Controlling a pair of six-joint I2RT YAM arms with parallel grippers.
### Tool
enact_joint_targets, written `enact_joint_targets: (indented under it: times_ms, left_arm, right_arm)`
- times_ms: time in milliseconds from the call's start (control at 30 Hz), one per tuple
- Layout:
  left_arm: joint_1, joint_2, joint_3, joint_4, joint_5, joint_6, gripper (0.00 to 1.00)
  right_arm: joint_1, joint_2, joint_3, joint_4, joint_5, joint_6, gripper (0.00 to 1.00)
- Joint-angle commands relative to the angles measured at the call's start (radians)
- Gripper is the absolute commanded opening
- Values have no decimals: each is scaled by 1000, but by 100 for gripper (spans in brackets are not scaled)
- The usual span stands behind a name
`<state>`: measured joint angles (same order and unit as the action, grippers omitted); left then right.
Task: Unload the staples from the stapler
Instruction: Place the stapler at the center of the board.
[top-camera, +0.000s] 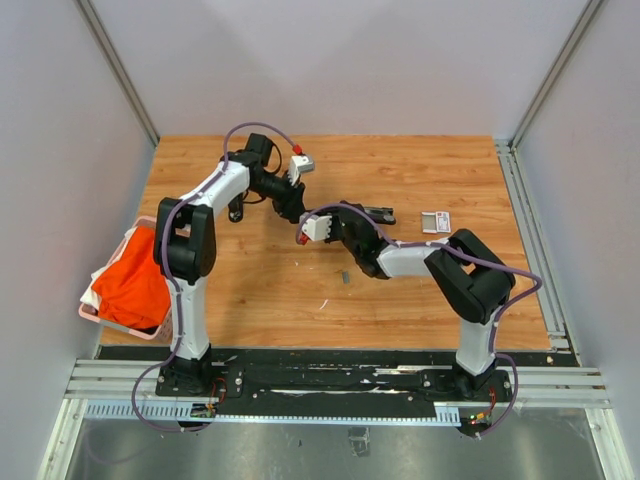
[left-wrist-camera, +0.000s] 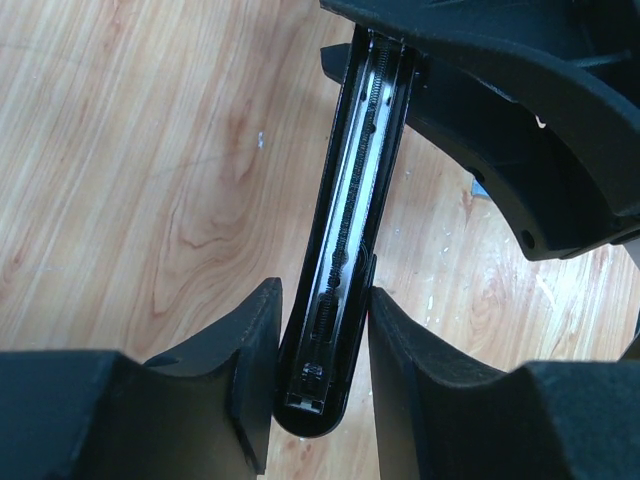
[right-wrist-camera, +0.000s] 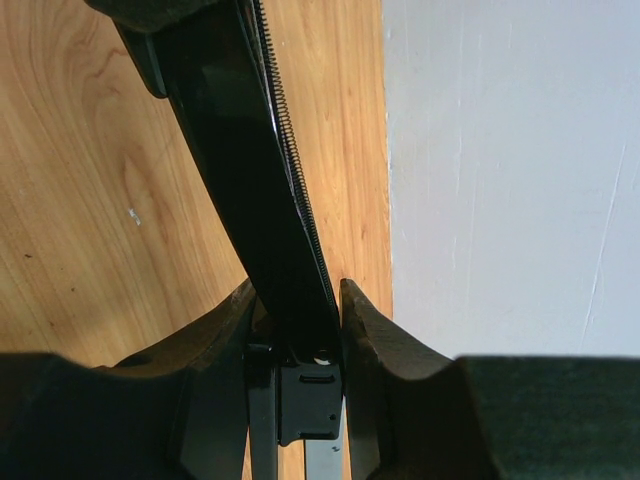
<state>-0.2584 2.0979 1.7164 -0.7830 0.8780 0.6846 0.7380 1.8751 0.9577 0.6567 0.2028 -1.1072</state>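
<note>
You have a pale wooden table (top-camera: 250, 300) enclosed on three sides by plain grey-white walls (top-camera: 330, 60), with an aluminium rail (top-camera: 528, 240) running along its right edge. At the table's left edge, against the left wall, you see a pink basket (top-camera: 120, 326) holding a crumpled orange cloth (top-camera: 135, 280) with a bit of white fabric showing beneath it. Toward the right of the table you find a small flat white-and-red box (top-camera: 436, 222) lying on the wood, well apart from the basket.
</note>
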Motion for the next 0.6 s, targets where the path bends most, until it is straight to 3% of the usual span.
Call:
enact_joint_targets:
  times_ms: [0, 333, 567]
  left_arm:
    - [-8, 20, 34, 10, -17, -6, 0]
    - [-16, 43, 41, 20, -63, -30, 0]
    - [-21, 45, 26, 44, -87, -41, 0]
  right_arm:
    - [27, 18, 9, 147, 44, 18, 13]
    - [48, 98, 10, 252, 114, 15, 23]
    - [56, 120, -9, 277, 112, 32, 44]
